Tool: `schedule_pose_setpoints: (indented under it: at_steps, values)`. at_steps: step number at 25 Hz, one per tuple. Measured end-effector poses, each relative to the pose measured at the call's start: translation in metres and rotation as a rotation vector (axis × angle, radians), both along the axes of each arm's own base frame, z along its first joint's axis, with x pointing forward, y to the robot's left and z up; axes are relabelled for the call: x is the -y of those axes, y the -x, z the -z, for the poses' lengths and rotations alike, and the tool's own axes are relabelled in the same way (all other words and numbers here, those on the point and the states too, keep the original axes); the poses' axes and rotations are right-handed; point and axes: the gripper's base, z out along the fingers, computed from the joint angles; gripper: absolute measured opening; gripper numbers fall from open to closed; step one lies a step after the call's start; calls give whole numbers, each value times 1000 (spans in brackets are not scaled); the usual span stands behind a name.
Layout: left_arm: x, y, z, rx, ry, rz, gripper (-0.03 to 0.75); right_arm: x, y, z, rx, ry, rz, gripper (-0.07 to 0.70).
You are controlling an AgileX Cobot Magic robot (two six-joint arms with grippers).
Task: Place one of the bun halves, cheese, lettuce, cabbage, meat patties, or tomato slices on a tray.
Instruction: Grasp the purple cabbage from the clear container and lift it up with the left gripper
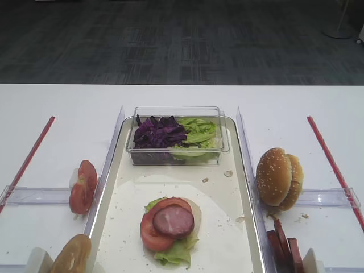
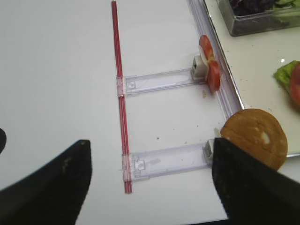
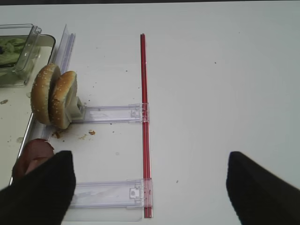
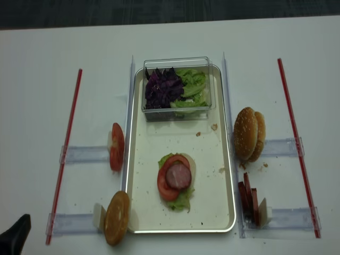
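Both open grippers hang well apart from the tray [image 1: 111, 216].

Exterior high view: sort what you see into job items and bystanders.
Job: tray, cabbage, lettuce, tomato slices, meat patties, bun halves.
Bystanders: clear box, red strips, clear holders.

No text, label, brand, number or sign can be read anywhere in these views, on the food, the holders or the table
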Motion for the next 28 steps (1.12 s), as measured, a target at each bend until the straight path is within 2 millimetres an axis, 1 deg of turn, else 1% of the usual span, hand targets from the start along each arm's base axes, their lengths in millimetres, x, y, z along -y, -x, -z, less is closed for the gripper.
schedule_pose_setpoints:
  at_steps: [4,8,15,22,26,28]
  values:
    - [0,-20,-16,-28,1,-1,492,0,0,0,0,0,0,666]
    - [-1,-48,-29,-85,2,-2,492,0,0,0,0,0,0,666]
    - [-1,-109,-39,-213,4,-4,492,0,0,0,0,0,0,666]
    - [-2,-177,-42,-310,5,-6,492,0,0,0,0,2,-1,666]
    - [-3,-219,-38,-364,4,-5,492,0,0,0,0,2,-1,666]
    - [-3,-241,-33,-394,1,0,492,0,0,0,0,2,-1,666]
